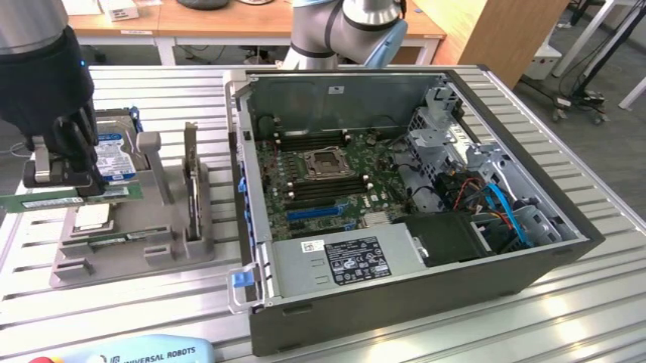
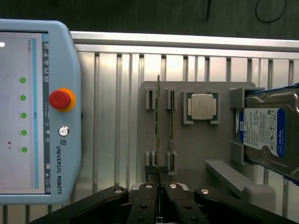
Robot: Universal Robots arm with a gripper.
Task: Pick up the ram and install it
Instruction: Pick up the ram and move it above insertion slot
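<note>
- Pinching the ram (image 1: 41, 203) between closed fingers, the gripper (image 1: 71, 189) holds it over the grey holder (image 1: 116, 259), at the exterior view's left.
- Pickup looks done. Installing is left, since the ram is well apart from the motherboard (image 1: 302, 198).
- The pendant (image 2: 37, 112) reads "UNIVERSAL ROBOTS".
- The drive (image 2: 266, 135) has a blue label, reading "WD Blue".

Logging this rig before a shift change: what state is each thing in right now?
end effector: shut on the ram
ram: gripped edge-on, not yet installed
computer case: side open, motherboard exposed
processor: lying in its fixture pocket
hard drive: resting in the fixture
</note>
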